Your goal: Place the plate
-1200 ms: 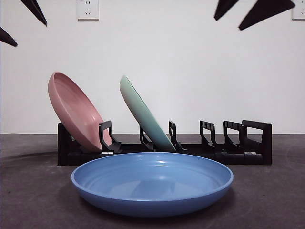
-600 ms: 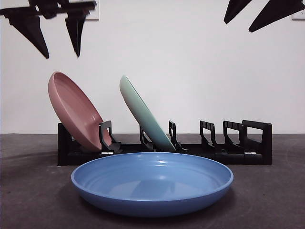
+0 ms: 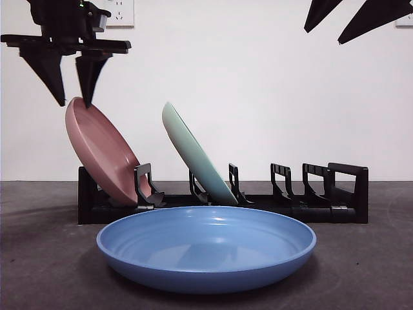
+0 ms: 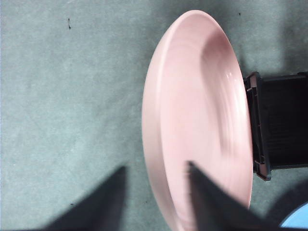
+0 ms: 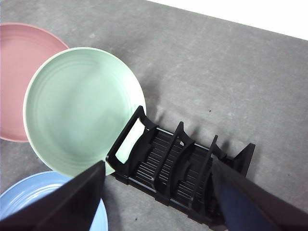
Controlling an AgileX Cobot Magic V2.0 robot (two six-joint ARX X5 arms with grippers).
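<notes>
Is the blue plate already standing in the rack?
No, the blue plate lies flat on the table in front of the rack, which holds only the pink plate and green plate.

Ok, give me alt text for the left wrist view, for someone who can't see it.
The left gripper hangs open over the rim of the pink plate, one jaw on either side. The plate leans in the end of the black rack on the grey table.

A white wall socket [image 3: 120,11] sits on the pale wall [image 3: 258,90] (partly hidden), above the dark tabletop [image 3: 39,258].
</notes>
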